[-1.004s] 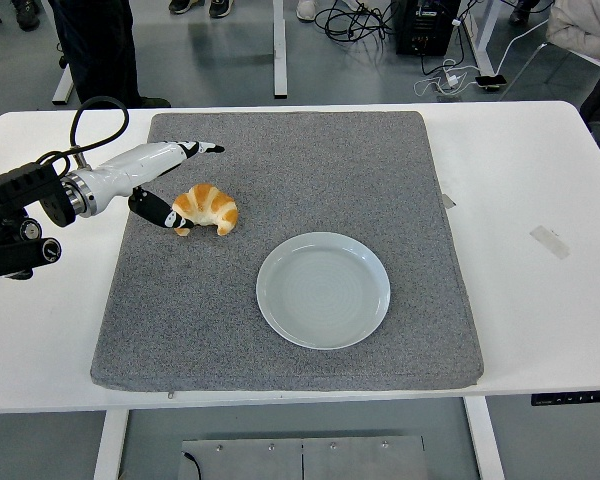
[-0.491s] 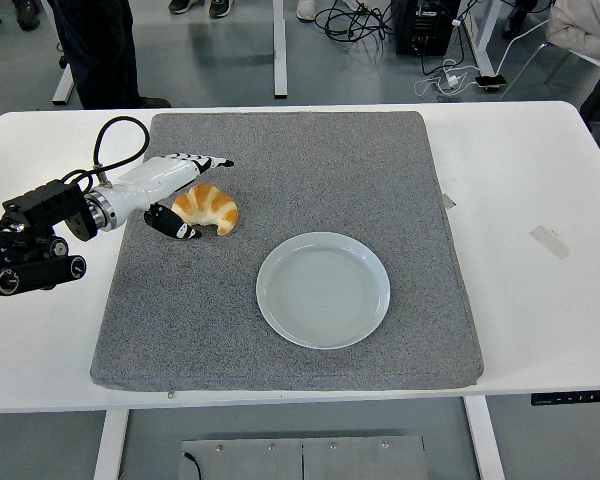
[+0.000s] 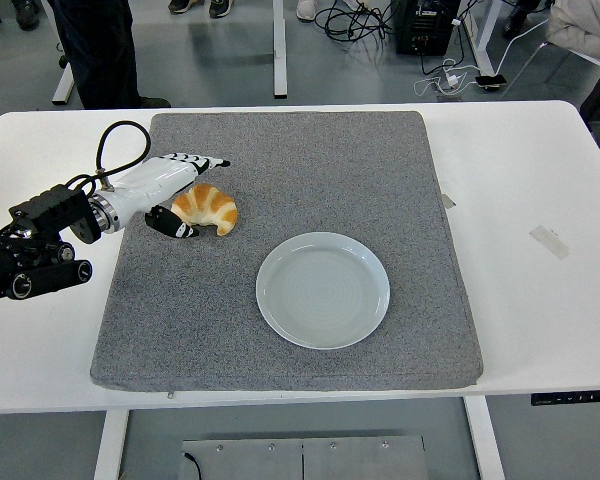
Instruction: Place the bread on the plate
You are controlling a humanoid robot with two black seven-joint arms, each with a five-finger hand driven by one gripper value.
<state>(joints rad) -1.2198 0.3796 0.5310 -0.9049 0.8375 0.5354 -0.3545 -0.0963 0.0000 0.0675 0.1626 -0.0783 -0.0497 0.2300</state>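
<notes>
On the tabletop's grey mat, my left robot hand, fingers spread, brackets the light, flaky croissant at ten o'clock from the plate; I'd pinch its thick middle gently.

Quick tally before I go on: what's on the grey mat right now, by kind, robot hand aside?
Croissant: 1, at the mat's left, next to the left hand
Plate: 1, pale blue, with nothing on it, near the middle of the grey mat
Total: 2 things
</notes>
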